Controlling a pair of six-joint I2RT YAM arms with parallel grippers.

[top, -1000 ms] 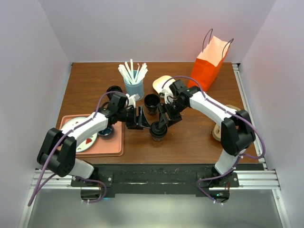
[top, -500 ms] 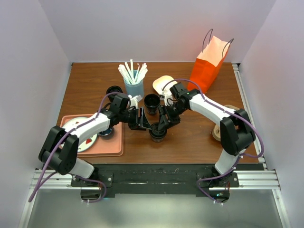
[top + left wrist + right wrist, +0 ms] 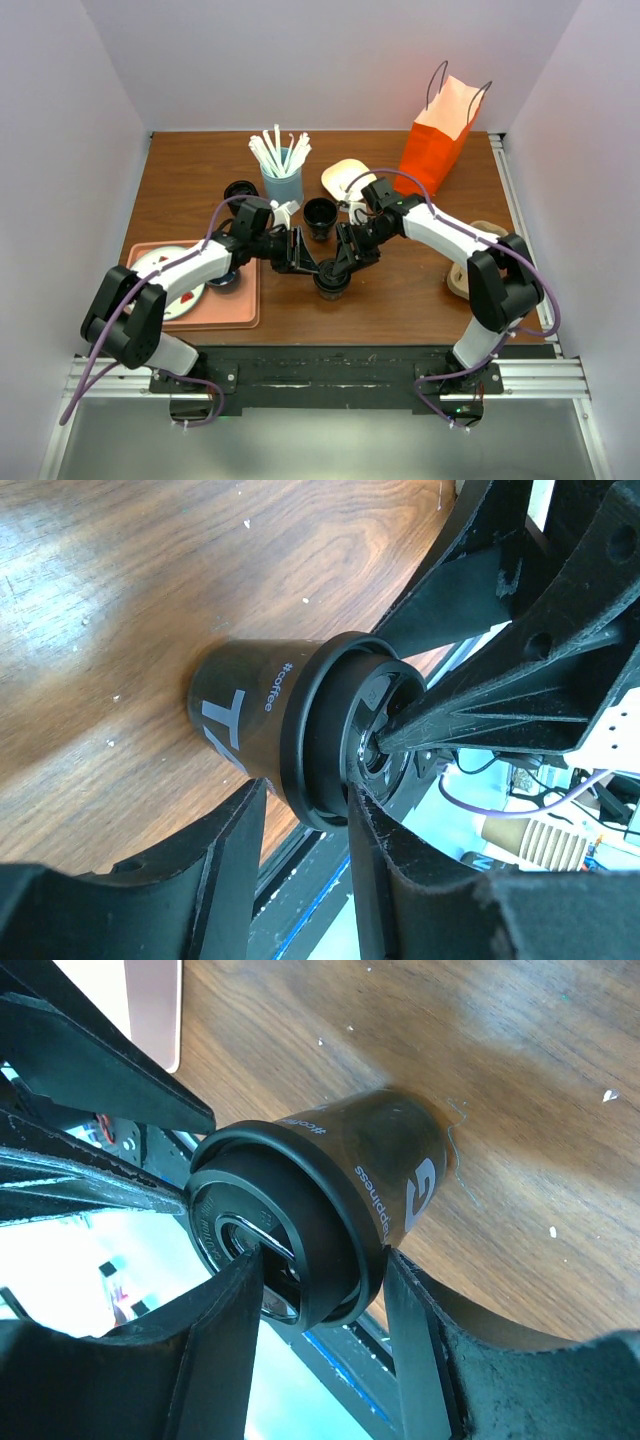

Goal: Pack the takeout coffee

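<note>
Left gripper (image 3: 305,798) narrow, clamping small black lidded disposable cup (image 3: 245,715); right gripper (image 3: 320,1265) straddles lid (image 3: 290,1195), grip cannot be told; advise 1 releases before upright lift.

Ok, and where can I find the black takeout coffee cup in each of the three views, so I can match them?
Top external: the takeout coffee cup stands near the middle of the picture, on the table.
Left wrist: the cup is at centre, lid to the right.
Right wrist: the cup is at centre, lid to the lower left.
Shared landmark: the brown wooden table under the cup.
</note>
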